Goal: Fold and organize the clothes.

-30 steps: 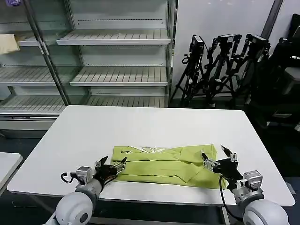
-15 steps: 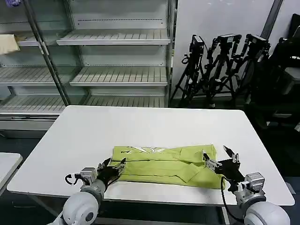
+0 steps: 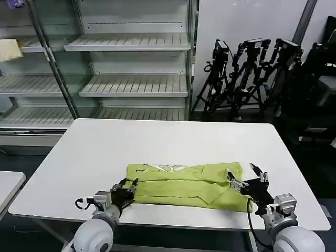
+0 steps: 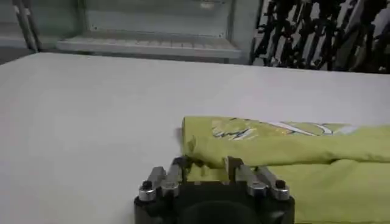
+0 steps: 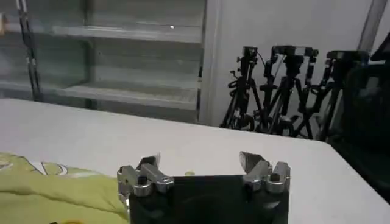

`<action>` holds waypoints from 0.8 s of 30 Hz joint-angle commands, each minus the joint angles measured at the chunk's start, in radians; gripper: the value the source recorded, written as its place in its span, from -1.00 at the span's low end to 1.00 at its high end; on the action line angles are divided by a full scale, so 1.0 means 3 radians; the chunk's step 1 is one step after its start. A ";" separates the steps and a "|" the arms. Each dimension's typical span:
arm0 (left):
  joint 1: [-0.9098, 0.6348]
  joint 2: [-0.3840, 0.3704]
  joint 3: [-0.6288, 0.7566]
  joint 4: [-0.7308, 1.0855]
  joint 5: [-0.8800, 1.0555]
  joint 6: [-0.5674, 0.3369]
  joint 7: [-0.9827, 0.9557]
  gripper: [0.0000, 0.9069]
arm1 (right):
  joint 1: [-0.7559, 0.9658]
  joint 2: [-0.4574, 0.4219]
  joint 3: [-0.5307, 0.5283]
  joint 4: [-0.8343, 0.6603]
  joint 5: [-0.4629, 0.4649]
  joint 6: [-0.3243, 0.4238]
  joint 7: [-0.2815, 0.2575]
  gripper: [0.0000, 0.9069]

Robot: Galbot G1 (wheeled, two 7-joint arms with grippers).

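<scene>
Shirt (image 3: pixel 186 184) near the counter's (image 3: pixel 157 142) front edge may unfold if the nearly closed left claw (image 3: pixel 127 189) or wide-open, empty right claw (image 3: pixel 247 177) snags only its top layer.

text: none legible | shirt (image 3: pixel 186 184) print (pale, near collar): shapes unreadable

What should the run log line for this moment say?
shirt: folded strip on table | left gripper: closed, at left end | right gripper: open, at right end
</scene>
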State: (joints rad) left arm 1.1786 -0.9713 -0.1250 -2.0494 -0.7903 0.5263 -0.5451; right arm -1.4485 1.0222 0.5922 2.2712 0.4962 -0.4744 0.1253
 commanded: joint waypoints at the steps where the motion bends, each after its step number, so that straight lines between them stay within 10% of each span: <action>1: -0.0014 -0.0011 0.0080 0.0026 0.0104 0.0063 -0.0019 -0.96 | -0.0011 0.0009 0.0007 -0.0007 -0.0011 0.0002 0.0004 1.00; 12: -0.0056 0.0073 -0.0079 -0.0019 0.0211 0.0097 0.0129 -1.00 | 0.0015 0.0008 -0.0005 -0.0022 -0.0003 -0.0001 0.0022 1.00; 24: 0.0418 0.0559 -0.1349 0.0007 0.0488 0.0132 0.0514 -1.00 | 0.0014 0.0049 0.0006 0.0019 0.0011 0.0004 0.0007 1.00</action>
State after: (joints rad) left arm 1.2000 -0.9041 -0.2265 -2.0585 -0.7111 0.5686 -0.4821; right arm -1.4423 1.0340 0.5893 2.2739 0.4981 -0.4742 0.1287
